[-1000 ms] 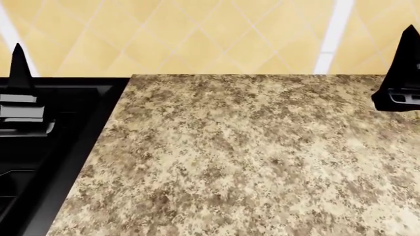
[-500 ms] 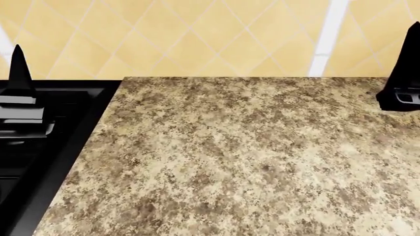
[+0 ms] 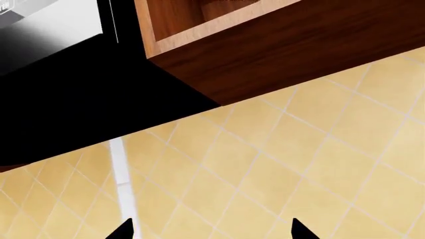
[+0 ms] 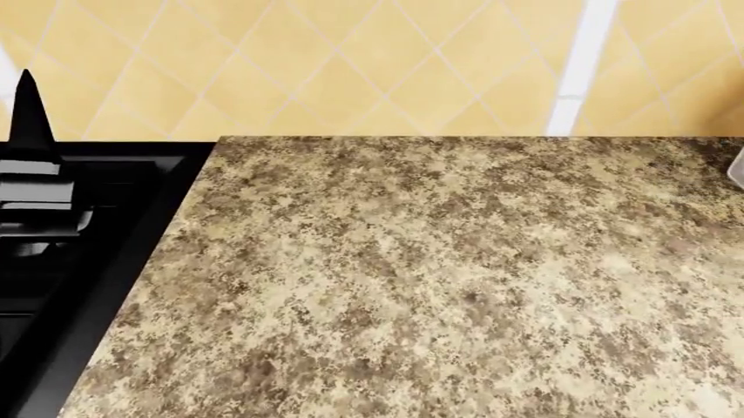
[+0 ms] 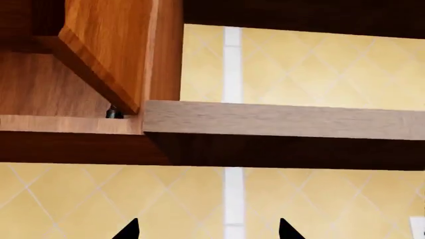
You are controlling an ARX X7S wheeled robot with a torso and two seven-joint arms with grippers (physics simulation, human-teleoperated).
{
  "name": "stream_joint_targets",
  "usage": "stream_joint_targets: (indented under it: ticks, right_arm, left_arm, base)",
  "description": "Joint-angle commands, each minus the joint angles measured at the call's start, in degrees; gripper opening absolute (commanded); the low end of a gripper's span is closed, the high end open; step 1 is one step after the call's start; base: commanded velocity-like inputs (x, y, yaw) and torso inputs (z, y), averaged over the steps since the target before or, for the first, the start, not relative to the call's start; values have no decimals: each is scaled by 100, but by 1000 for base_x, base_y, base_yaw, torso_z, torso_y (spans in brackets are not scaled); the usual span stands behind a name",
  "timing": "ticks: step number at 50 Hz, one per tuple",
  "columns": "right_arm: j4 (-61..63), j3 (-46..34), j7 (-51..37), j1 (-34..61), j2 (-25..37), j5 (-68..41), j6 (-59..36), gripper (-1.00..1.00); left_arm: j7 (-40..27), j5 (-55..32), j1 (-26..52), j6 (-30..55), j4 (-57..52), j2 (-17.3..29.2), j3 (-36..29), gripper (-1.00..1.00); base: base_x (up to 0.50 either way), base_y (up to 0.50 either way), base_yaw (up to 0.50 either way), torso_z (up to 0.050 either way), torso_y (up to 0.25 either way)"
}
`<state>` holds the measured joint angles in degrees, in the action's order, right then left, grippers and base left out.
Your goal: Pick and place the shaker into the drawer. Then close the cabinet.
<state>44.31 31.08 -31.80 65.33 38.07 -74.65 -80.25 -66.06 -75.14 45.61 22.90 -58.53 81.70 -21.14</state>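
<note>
both end effectors, left [image 3: 208, 230] and right [image 5: 207, 229], stood with fingertips apart holding nothing, facing the tiled wall [image 3: 292, 164] above the granite desk [image 4: 442, 279].

Seen from the head camera, the cabinet [image 4: 465, 287] shows only its granite top (front and handles lie outside the frame). The slab is speckled beige, mottled with brown and darker flecks, and lies flat and level across most of the picture. Its straight back edge meets the yellow diamond-tiled wall [image 4: 348, 61]. Its left edge runs on a diagonal, touching the black stove [image 4: 104, 218] along its whole visible length. The surface looks smooth and unbroken, with no seam or chip to be seen. At the far right edge a pale sliver [image 4: 738, 167] sits over the stone, too little of it showing to tell what it is.
</note>
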Motion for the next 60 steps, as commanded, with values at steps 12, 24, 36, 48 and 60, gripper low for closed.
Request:
stream_joint_targets:
  ticks: [12, 24, 36, 48, 60]
  right_arm:
    - [-1053, -1781, 258, 2355, 633, 836, 352, 100]
    - [-1709, -2576, 840, 2869, 861, 1821, 1053, 100]
    - [-2581, -3701, 1404, 4234, 604, 2480, 1396, 100]
    - [-3215, -5036, 2035, 5361, 96, 3133, 1631, 100]
    - [-3902, -6171, 2634, 6197, -519, 3805, 2003, 100]
  left_arm:
    - [-40, -47, 168, 152, -89, -23, -56, 100]
    - [-47, -162, 393, 304, -101, -99, -108, 100]
    - [-63, -209, 523, 359, -106, -126, -188, 100]
    - [-31, 117, 42, -382, -88, 351, -293, 100]
    - [-98, 707, -573, -1358, 0, 811, -652, 100]
  base:
    - [0, 0, 0, 0, 0]
    - [0, 0, 0, 0, 0]
    - [0, 0, 0, 0, 0]
    - [0, 0, 0, 4, 0]
    - [0, 0, 0, 3, 0]
